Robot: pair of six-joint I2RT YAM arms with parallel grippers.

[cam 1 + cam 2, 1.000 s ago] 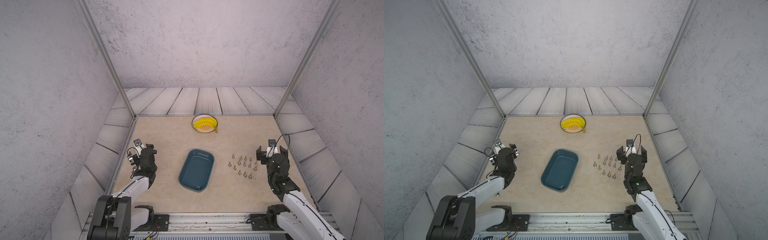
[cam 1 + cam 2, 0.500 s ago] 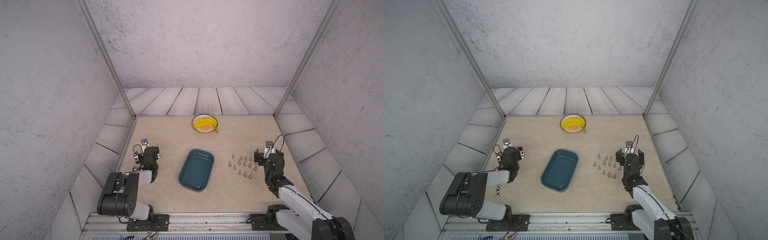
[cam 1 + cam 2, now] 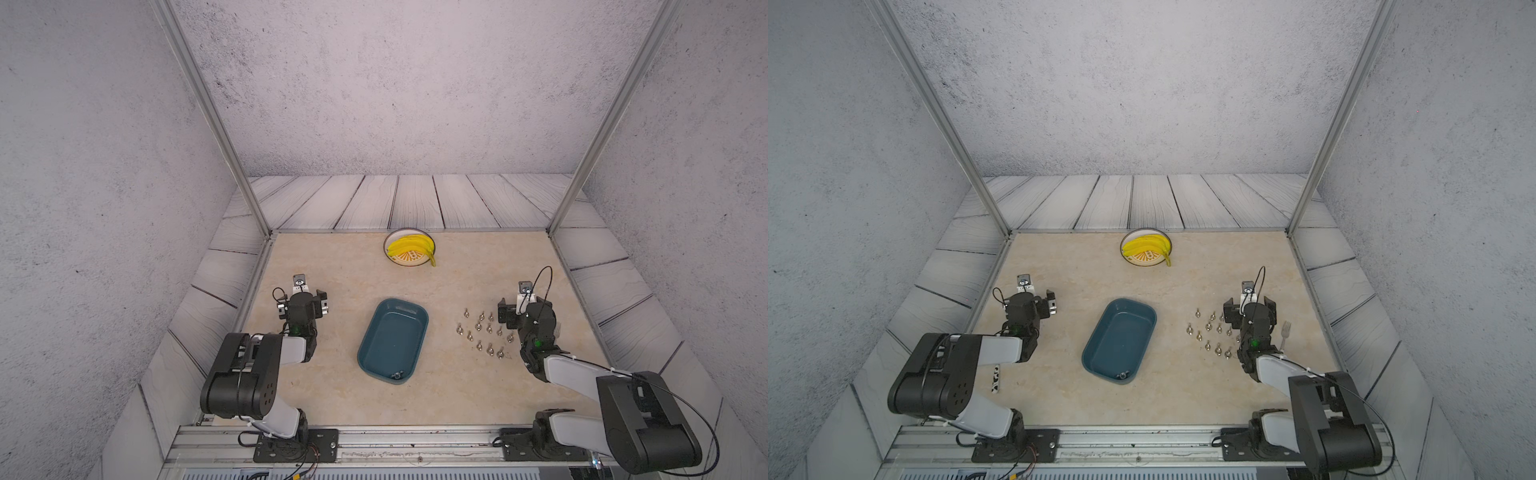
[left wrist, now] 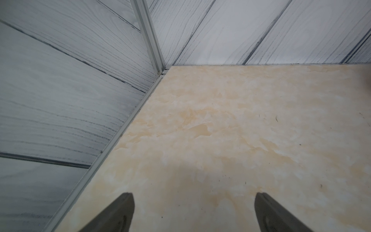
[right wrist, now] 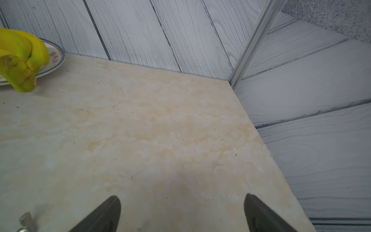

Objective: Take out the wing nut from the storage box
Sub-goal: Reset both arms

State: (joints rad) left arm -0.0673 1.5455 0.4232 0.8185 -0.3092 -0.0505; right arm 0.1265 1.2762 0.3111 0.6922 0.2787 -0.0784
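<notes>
A lab robot booth: aluminium posts (image 3: 215, 120), printed walls (image 3: 395, 83), base rail (image 3: 415, 441)

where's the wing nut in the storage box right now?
In both top views the wing nut lies inside the storage box, at its end nearest the robot's base; the loose nuts lie outside it, on the robot's right.

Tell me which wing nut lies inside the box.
The lone wing nut at the near end of the box; the other nuts lie on the table, right of it.
</notes>
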